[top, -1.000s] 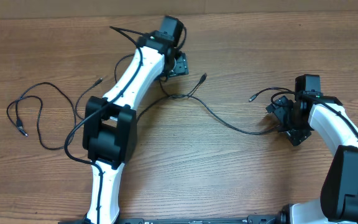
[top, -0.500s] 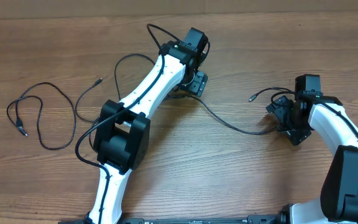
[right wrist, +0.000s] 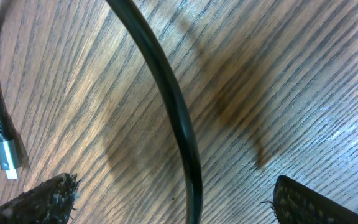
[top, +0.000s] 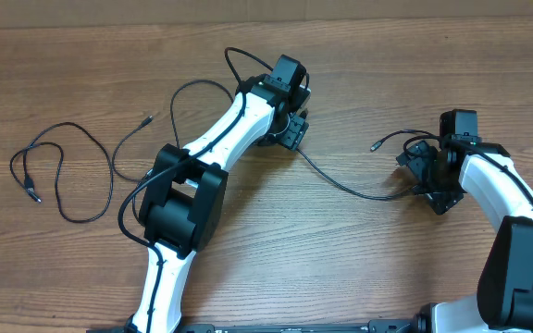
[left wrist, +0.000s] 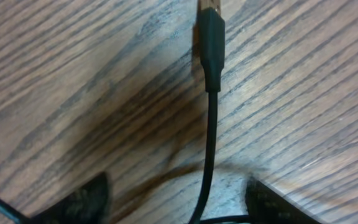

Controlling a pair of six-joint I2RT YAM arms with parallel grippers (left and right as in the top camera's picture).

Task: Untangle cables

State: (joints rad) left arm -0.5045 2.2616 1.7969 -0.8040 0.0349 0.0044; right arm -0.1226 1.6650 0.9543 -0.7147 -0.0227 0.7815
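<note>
A grasp seemed in preparation: the left jaws and right jaws stood apart, each straddling the long cable (top: 340, 186) flat on the tabletop (top: 340, 268) — nothing clamped. A second cable (top: 63, 126) looped far left. Next, likely, the left jaws had to close behind the plug (left wrist: 209, 50).

No legible text, label, brand mark, number or sign was visible in any view, whether on the cables (top: 337, 183), on the wooden table (top: 276, 268), or on the robot arms.
</note>
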